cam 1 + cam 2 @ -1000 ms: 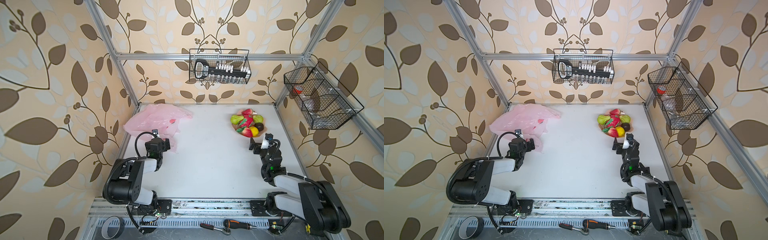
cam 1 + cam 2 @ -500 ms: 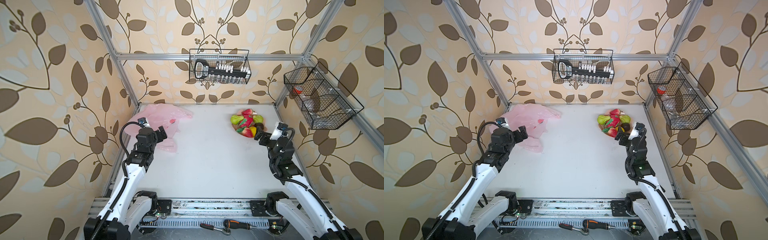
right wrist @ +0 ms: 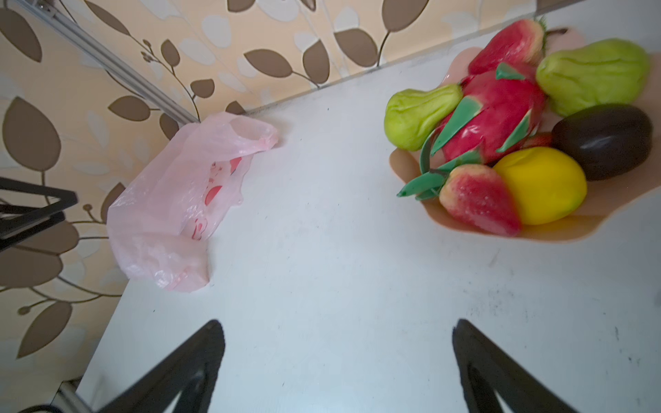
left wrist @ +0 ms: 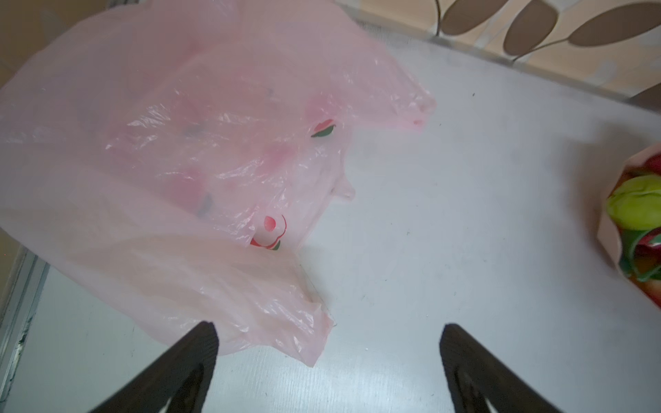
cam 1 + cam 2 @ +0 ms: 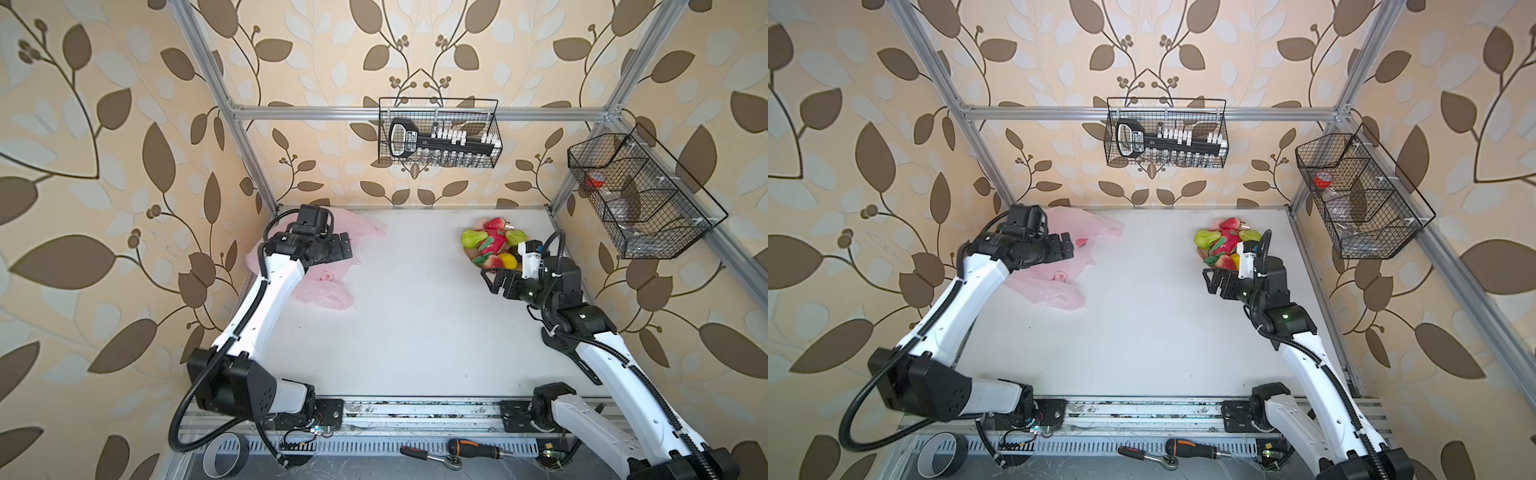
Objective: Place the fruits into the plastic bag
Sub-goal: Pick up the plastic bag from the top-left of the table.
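The fruits (image 3: 493, 114) are heaped on a peach plate (image 3: 572, 229) at the back right of the white table, and they show in both top views (image 5: 490, 245) (image 5: 1223, 243). Among them are a yellow lemon (image 3: 543, 186), a dark brown fruit (image 3: 604, 141), two green pears and two strawberries. The crumpled pink plastic bag (image 5: 328, 291) (image 5: 1050, 291) (image 4: 179, 161) lies at the back left. My left gripper (image 5: 344, 248) (image 4: 327, 329) hovers open above the bag's edge. My right gripper (image 5: 488, 278) (image 3: 338, 325) is open over bare table just in front of the plate, holding nothing.
A wire basket (image 5: 438, 139) with tools hangs on the back wall, and another wire basket (image 5: 640, 199) hangs on the right wall. On the front rail lie a screwdriver (image 5: 473, 449), a ratchet (image 5: 432, 457) and a tape roll (image 5: 226, 455).
Both arms have unfolded from a low tucked pose and risen. The left gripper moved back over the bag, the right one up beside the plate. Both stayed open.
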Tool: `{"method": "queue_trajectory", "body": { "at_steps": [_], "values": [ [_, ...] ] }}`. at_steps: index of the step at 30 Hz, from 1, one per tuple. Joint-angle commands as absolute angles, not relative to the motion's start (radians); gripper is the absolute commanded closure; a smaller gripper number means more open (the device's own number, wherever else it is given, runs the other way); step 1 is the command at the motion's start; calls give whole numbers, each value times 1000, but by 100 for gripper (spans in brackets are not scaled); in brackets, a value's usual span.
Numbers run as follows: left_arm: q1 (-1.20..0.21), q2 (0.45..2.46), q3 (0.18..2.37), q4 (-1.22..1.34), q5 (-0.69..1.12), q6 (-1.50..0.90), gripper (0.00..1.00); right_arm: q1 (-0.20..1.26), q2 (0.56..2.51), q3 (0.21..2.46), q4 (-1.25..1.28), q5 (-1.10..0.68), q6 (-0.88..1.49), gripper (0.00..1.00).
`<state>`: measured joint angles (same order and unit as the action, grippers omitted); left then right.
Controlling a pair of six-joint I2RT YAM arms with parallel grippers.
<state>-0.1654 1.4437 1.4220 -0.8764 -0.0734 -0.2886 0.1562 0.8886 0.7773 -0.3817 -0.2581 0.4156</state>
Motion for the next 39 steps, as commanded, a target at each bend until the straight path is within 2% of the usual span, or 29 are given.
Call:
{"method": "queue_trajectory", "body": {
  "at_steps": [1, 9, 22, 32, 39],
  "values": [
    [-172, 1551, 1520, -1029, -183, -222, 1, 160, 871, 817, -479, -335, 414, 0],
    [-175, 1774, 1646, -1058, -330, -137, 6, 153, 887, 836, -535, -404, 421, 0],
    [-183, 2009, 1708, -911, -458, -79, 12, 109, 896, 822, -505, -472, 486, 0],
    [-181, 2155, 1797, -845, -587, -55, 15, 109, 892, 754, -464, -482, 513, 0],
    [-181, 2204, 1789, -823, -591, -59, 24, 109, 902, 731, -418, -495, 538, 0]
  ]
}}
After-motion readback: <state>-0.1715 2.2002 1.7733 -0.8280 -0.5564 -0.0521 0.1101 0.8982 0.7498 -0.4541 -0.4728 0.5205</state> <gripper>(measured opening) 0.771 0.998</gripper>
